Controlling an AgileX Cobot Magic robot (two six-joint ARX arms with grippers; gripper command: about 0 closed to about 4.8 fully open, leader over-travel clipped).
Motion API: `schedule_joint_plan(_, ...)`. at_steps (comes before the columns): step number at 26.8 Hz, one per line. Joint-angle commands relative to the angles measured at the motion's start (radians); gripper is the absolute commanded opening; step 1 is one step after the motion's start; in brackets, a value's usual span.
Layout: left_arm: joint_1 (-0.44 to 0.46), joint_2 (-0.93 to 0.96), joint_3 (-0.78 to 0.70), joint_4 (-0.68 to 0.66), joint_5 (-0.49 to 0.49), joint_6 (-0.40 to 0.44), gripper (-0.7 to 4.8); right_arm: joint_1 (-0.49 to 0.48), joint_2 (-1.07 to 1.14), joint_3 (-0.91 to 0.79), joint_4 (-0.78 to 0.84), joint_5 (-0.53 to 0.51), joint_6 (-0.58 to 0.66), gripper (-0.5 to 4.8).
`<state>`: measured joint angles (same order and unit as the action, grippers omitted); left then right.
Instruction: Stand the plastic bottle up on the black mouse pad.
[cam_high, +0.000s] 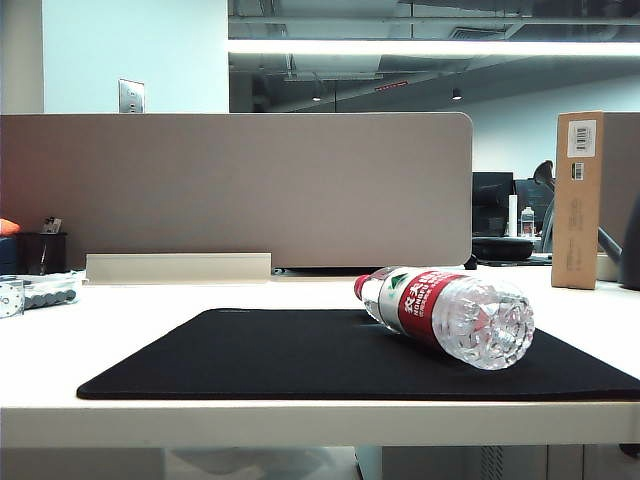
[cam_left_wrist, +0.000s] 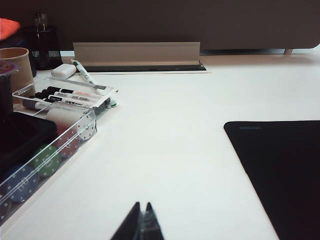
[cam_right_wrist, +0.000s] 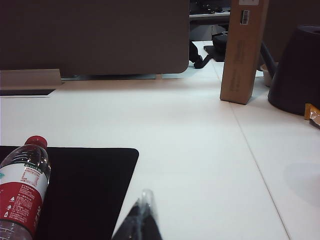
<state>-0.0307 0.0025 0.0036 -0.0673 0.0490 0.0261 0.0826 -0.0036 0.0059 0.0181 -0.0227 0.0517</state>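
plastic bottle (cam_high: 447, 310): clear ribbed body, red cap, red label with white characters, white-and-green band near the neck. black mouse pad (cam_high: 330, 355): plain matte black. counter (cam_high: 120, 315): white. divider panel (cam_high: 235, 190): grey-beige. cardboard box (cam_high: 580, 200): tan, white barcode stickers. Clear tray (cam_left_wrist: 55, 145): black markers, polka-dot blue, green, red pieces. left gripper (cam_left_wrist: 141, 223), right gripper (cam_right_wrist: 142, 216): black.
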Motion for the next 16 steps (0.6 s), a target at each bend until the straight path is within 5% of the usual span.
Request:
schedule_joint_plan(1,0.001,0.000,0.004,0.009,0.000,0.000,-0.01,0.000,0.002,-0.005,0.014,-0.002,0.001,0.00)
schedule_joint_plan(10,-0.005,0.000,0.004,0.009,-0.001,0.000,-0.01,0.000,0.002,-0.005,0.013,-0.003,0.002,0.00)
schedule_joint_plan(16,-0.241,0.007,0.004,0.002,-0.003,0.000,-0.01,0.003,0.002,-0.005,0.016,-0.010,0.113,0.00)
